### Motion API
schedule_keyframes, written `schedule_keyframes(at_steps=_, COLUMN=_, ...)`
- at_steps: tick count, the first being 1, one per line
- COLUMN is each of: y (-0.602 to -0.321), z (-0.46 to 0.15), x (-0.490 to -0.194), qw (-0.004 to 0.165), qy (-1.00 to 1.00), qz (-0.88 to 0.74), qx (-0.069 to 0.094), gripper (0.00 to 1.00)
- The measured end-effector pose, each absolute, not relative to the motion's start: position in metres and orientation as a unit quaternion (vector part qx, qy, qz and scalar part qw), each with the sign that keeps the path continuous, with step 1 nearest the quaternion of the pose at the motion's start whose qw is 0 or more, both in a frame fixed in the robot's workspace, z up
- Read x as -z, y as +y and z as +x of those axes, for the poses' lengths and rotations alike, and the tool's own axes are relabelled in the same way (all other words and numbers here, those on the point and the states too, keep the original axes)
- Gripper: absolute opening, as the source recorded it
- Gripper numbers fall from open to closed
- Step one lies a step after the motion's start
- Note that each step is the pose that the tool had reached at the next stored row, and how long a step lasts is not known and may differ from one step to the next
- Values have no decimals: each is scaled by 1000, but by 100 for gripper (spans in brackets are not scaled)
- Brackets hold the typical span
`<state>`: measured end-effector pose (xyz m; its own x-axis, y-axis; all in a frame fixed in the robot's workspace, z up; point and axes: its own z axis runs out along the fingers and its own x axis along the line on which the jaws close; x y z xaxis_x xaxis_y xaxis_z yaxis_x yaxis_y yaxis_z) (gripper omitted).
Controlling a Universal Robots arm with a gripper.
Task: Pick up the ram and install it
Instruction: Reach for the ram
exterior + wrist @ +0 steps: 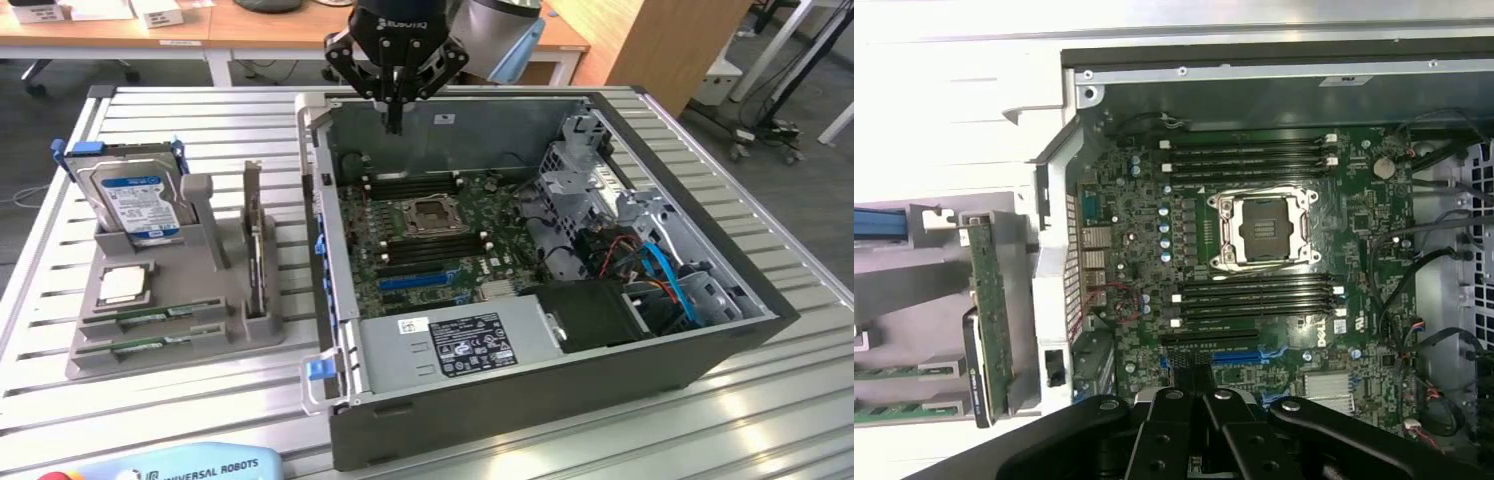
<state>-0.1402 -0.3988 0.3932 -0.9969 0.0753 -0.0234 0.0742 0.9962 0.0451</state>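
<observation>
Ram (158,314): thin green stick, seated lengthwise in grey holder (260,325) slot (second stick (144,346) just beside it).

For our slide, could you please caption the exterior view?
Shut gripper hovers over the open computer case; ram sticks lie in the grey holder beside it.

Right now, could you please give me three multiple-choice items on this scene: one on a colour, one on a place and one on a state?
1. The hard drive has a label that is: A red; B blue; C yellow.
2. The ram sticks lie: A in the motherboard slots; B in the grey holder; C on the hard drive.
3. The gripper is: A shut, holding nothing; B open; C shut on a ram stick.
Answers: B, its sticker shows blue; B, both green sticks rest in the holder beside the case; A, its fingers meet above the case, nothing between them.
</observation>
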Motion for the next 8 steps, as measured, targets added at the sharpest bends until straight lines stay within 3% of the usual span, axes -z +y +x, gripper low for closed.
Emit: schedule_keyframes(at_steps=8, y=-399, z=-156, x=-393, qw=13, qy=999, qz=37, qx=-22, gripper=10)
